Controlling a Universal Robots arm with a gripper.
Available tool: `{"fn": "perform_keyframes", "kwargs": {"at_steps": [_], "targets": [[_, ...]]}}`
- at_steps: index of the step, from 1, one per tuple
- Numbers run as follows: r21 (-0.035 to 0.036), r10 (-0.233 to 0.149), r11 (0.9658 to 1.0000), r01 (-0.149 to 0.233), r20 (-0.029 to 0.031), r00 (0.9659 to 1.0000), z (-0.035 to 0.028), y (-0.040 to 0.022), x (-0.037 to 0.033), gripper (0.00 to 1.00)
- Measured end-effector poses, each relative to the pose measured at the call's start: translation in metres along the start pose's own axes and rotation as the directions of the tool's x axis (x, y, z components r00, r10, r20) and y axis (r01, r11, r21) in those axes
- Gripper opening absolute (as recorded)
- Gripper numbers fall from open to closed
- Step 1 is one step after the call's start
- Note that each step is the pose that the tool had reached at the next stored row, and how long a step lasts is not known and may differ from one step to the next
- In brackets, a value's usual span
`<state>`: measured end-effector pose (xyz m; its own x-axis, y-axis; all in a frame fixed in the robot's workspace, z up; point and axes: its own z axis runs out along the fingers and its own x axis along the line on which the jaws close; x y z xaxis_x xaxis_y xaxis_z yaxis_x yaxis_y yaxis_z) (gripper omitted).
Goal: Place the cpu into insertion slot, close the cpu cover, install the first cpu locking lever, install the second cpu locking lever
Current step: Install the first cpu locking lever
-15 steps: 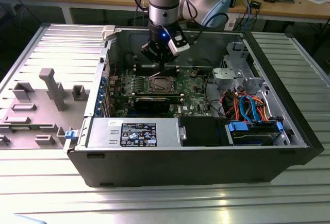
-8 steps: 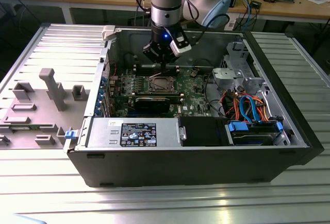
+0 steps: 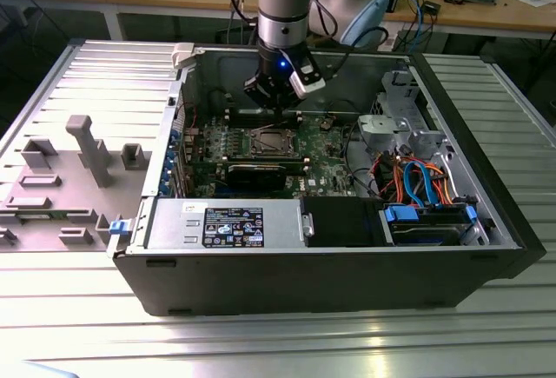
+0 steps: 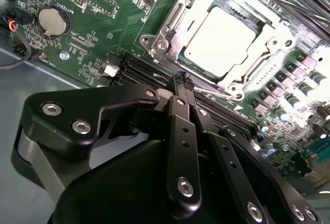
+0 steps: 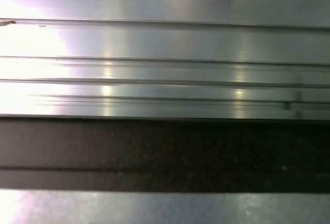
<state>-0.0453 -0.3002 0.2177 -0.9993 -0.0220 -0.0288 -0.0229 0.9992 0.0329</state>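
Note:
In the second wrist view the cpu (image 4: 219, 41), its silver-grey top up, sits in the insertion slot (image 4: 154, 42), whose pin field is hidden beneath it. The cpu cover (image 4: 178, 13) lies flat around the chip as a silver frame. My gripper (image 4: 182, 78) is shut, its black fingers (image 4: 180, 131) pressed together, tips just off the socket's near corner. A thin bright locking lever (image 4: 214, 93) runs along that edge by the tips. In the exterior view the gripper (image 3: 276, 107) hangs inside the open computer case, just behind the socket (image 3: 268, 142).
Green motherboard (image 4: 98, 13) with a coin battery (image 4: 53, 20) and black memory slots (image 4: 139, 72) surrounds the socket. A long black card (image 3: 261, 172), drive cage (image 3: 408, 126), cables (image 3: 417, 178) and power supply (image 3: 226, 222) crowd the case. The first wrist view shows the ribbed metal table (image 5: 165, 38).

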Motion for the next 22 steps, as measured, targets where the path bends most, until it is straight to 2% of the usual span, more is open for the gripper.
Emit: {"fn": "perform_keyframes", "kwargs": {"at_steps": [8, 22], "targets": [[-0.0003, 0.001, 1.0000, -0.001, 0.0001, 1.0000, 0.0118, -0.0004, -0.0033, 0.11], [-0.0003, 0.001, 1.0000, -0.001, 0.0000, 1.0000, 0.0119, -0.0004, -0.0046, 0.11]]}}
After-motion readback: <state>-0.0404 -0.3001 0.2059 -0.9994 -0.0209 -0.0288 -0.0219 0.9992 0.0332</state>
